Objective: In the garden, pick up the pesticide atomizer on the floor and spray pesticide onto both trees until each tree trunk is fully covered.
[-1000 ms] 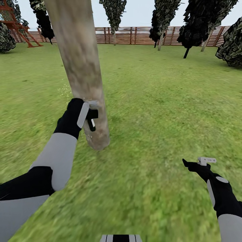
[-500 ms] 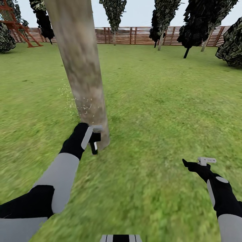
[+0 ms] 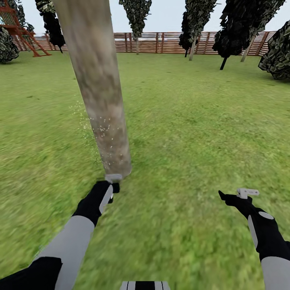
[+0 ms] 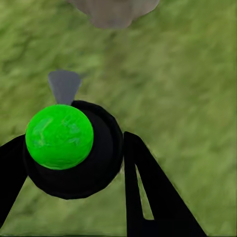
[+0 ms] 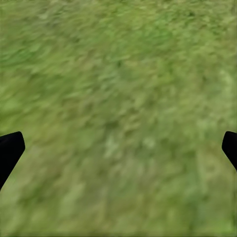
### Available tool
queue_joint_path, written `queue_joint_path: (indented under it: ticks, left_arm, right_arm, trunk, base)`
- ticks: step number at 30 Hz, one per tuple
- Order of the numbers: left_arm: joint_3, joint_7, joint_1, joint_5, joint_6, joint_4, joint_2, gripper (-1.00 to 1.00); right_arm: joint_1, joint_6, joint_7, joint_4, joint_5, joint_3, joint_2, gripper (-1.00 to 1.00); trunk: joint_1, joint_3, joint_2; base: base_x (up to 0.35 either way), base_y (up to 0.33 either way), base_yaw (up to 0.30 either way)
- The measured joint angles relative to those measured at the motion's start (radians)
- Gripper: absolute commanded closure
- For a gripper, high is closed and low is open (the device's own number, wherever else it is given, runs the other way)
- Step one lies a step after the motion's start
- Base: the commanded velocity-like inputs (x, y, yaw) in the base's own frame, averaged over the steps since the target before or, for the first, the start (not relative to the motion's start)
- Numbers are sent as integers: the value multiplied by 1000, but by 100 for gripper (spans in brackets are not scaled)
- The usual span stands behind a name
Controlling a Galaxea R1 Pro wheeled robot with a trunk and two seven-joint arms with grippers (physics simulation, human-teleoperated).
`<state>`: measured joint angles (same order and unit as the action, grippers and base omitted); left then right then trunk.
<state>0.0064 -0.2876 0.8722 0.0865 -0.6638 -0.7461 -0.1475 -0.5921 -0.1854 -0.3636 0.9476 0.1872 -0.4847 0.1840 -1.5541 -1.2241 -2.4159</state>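
1. The atomizer [image 4: 69, 148] sits pinched in my left hand [image 3: 108, 189], low over the lawn [image 3: 193, 133] just in front of the base of the trunk [image 3: 100, 88].
2. In the left wrist view its dark round body with the bright green dot faces the camera, and the grey nozzle [image 4: 63, 87] sticks out from the far side towards the trunk foot [image 4: 113, 11]. So its long axis runs along my fingers, nozzle end aimed at the bottom of the trunk.
3. In the head view the whitish-grey mount on my left hand shows just beyond my knuckles, nearly touching the foot of the trunk.
4. My left fingers [image 4: 148, 197] press in on the dark body from both sides.
5. Pesticide [image 3: 100, 127] shows as fine white specks on the lower part of the trunk and in the air just to its left.
6. The trunk is thick, mottled grey-brown, and leans so that its top lies to the left of its base.
7. My right hand [image 3: 237, 195] hovers over bare grass well to the right, apart from the trunk. It holds nothing; in the right wrist view its fingertips [image 5: 10, 148] stand spread at opposite edges.
8. Far off, a slat fence [image 3: 161, 42] rings the lawn, with dark trees [image 3: 237, 28] before it and a red frame [image 3: 18, 28] at far left.
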Motion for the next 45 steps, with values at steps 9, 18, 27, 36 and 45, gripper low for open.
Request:
queue_joint_path:
  ticks: [9,18,27,36,45]
  left_arm:
    - [0,-36,-124,-12,179,8,3,100]
    - [-3,-34,-142,-8,184,8,5,100]
    - [-3,-34,-142,-8,185,8,5,100]
    - [-3,-33,-142,-6,185,9,3,100]
    - [-3,-34,-142,-5,184,8,3,100]
  right_arm:
    - [0,1,-1,2,0,0,1,-100]
    - [0,1,0,-1,0,0,0,-100]
    - [0,1,-1,-3,0,1,-1,-100]
    - [0,1,-2,-3,0,1,-1,-100]
    - [0,1,-1,-3,0,2,-3,-100]
  trunk:
    - [0,0,0]
    - [0,-2,0]
    - [0,-5,0]
    - [0,-6,0]
    - [0,-6,0]
  base:
    - [0,-59,0]
    - [91,-257,196]
    - [241,-186,262]
    - [53,-263,36]
    - [153,-252,19]
